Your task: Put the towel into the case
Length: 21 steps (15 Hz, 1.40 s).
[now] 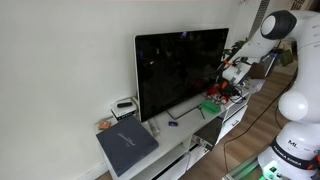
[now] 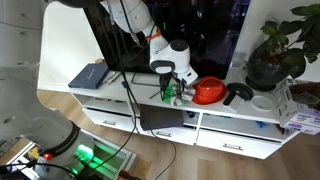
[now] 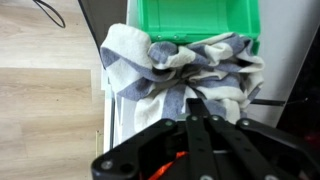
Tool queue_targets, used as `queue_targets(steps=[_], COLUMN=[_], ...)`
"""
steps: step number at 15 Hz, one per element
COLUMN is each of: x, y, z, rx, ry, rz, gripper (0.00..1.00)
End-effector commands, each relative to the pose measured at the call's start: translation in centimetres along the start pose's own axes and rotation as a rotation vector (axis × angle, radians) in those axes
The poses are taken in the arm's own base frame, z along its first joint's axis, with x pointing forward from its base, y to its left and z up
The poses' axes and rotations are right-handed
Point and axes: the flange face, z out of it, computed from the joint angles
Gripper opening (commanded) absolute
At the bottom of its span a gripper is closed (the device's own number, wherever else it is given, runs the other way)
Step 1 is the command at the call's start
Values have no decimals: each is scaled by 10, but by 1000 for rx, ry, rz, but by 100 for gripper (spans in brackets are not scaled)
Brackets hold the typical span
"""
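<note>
Seemingly halfway: the tool (image 3: 193,105), clenched on a fold of the towel (image 3: 150,70), holds it bunched at twelve o'clock against the green case (image 3: 190,15); dropping it inside remains.

Wrist view: green case (image 3: 195,18) cut off by the top edge; towel (image 3: 150,70) partly hidden behind the fingers (image 3: 200,125).

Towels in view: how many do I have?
1. The towel lies bunched over the rim of the green case, pinched by the gripper. More could be hidden inside the case.
</note>
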Motion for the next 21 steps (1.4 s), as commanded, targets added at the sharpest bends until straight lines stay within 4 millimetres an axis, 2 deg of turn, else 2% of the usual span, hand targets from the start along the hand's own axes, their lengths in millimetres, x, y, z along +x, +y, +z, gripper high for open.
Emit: queue_targets(steps=[1,8,16,21], x=[5,34,56,68], y=[22,51,56,48], z=[-17,2,54,74], rx=[10,13,64,107], ry=[42,115,83,106], rz=[52,158,263,302], gripper=[0,0,0,0])
